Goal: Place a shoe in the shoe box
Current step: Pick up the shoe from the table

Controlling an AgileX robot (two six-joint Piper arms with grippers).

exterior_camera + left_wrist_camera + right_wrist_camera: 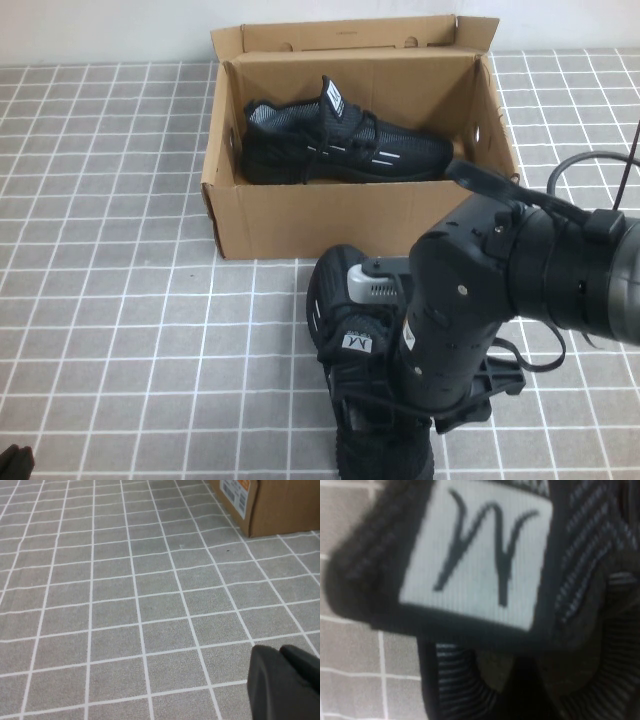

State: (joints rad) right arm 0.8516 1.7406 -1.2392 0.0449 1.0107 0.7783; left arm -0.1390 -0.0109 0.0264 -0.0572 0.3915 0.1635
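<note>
So we've got the box (300, 215) sitting open toward the far side of the grey tiled tabletop (110, 300), flap lid folded back, and there's already one black sneaker, the pair-mate (345, 145), lying on its side inside it with the toe pointing to our right. The shoe (350, 350) we actually care about is out on the tabletop, just in front of the box's near wall and not touching it as far as we can see, toe end toward the box and the rest running toward the near edge. Our right arm is parked right over the top of it and hides part of the ankle opening. The right end effector (375, 390) is down at the shoe, but it's buried under the arm in the high view, so we can't tell how it's set. The right wrist view is basically all tongue label (480, 555), white with the dark M-ish logo, plus black ribbed knit around it and a bit of tile. The left end effector (285, 685) is way off at the near left corner, low over bare tile, well apart from the shoe; we only see a dark chunk of it, but it's shut on nothing. A box corner with a printed sticker (235, 492) shows in its view.
</note>
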